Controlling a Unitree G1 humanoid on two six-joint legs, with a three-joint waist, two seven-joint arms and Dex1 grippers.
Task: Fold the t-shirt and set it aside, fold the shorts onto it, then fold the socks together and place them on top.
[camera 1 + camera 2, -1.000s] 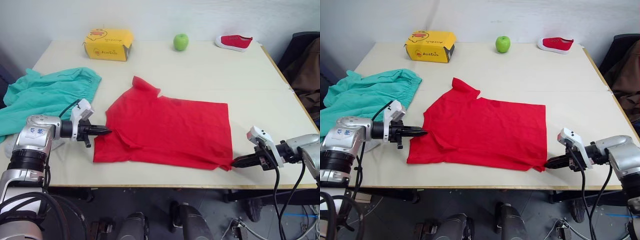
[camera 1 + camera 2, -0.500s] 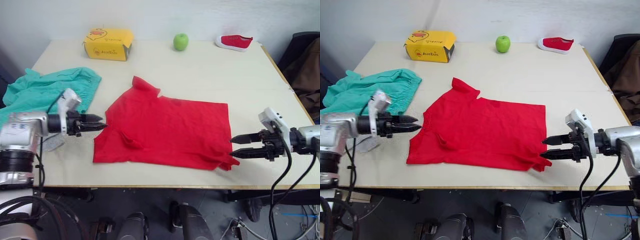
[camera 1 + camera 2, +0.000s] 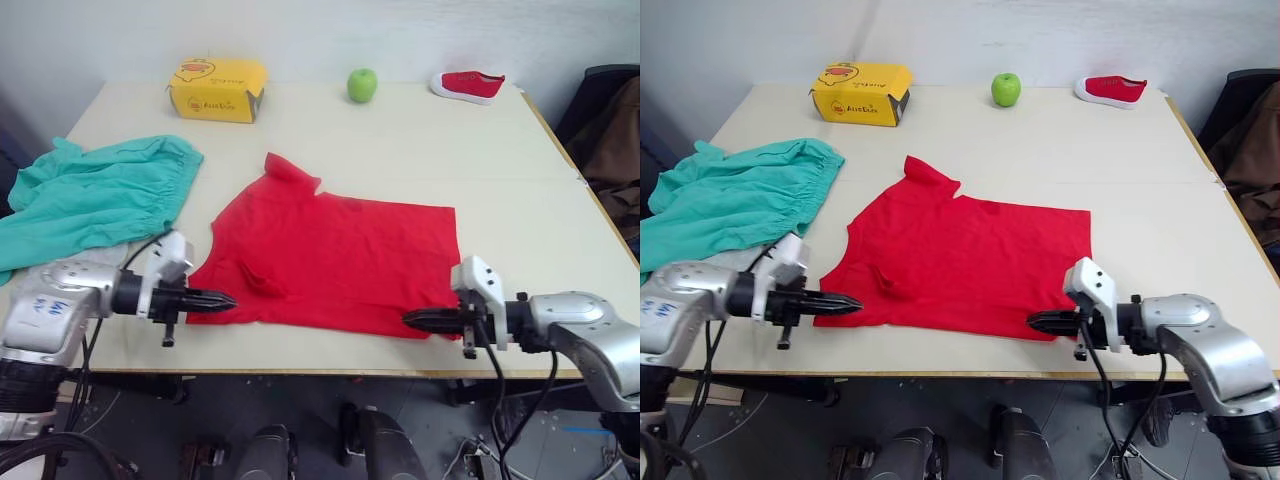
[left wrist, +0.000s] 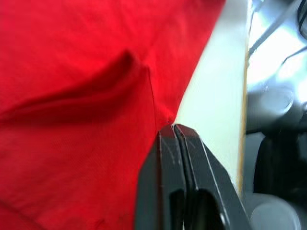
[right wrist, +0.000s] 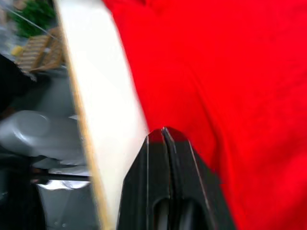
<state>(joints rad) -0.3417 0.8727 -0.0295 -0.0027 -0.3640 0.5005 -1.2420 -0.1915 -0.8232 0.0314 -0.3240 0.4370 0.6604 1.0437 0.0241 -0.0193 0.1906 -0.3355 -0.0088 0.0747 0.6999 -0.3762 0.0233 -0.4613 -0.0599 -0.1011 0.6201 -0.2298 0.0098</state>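
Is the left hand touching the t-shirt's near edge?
Can't tell. In the left wrist view the left hand is shut, its tips at the t-shirt near the hem; whether they touch it or have cloth is unclear.

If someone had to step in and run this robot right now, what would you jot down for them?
Left gripper: shut at the t-shirt's near edge, left corner; whether it has cloth is unclear.
Right gripper: shut at the same edge, right corner; grip equally unclear.
T-shirt lies spread flat mid-table, not folded.
Shorts lie unfolded on the table's left side.
Done: nothing yet.
Left: fold the t-shirt and set it aside, fold the shorts onto it, then the socks on top.
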